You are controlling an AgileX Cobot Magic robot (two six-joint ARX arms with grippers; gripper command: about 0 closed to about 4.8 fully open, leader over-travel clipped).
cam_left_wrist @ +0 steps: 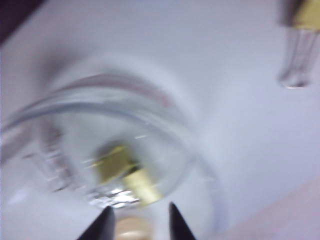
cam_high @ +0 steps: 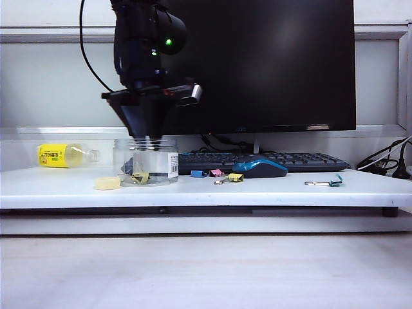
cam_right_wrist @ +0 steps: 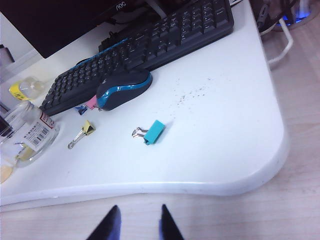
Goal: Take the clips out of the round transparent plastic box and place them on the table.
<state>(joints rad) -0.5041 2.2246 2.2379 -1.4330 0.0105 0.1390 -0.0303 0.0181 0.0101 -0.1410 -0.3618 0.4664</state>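
Left fingers (cam_left_wrist: 137, 222) spread, plunged vertically into box (cam_high: 147, 161) | right fingers (cam_right_wrist: 136, 222) spread, off-table

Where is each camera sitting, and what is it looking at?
Exterior: low in front, facing the table; the left arm dips into the round box.
Left wrist: looks down into the box at yellow clips; left claw parted.
Right wrist: high, off the table's front edge, right claw open.
All three show the box.
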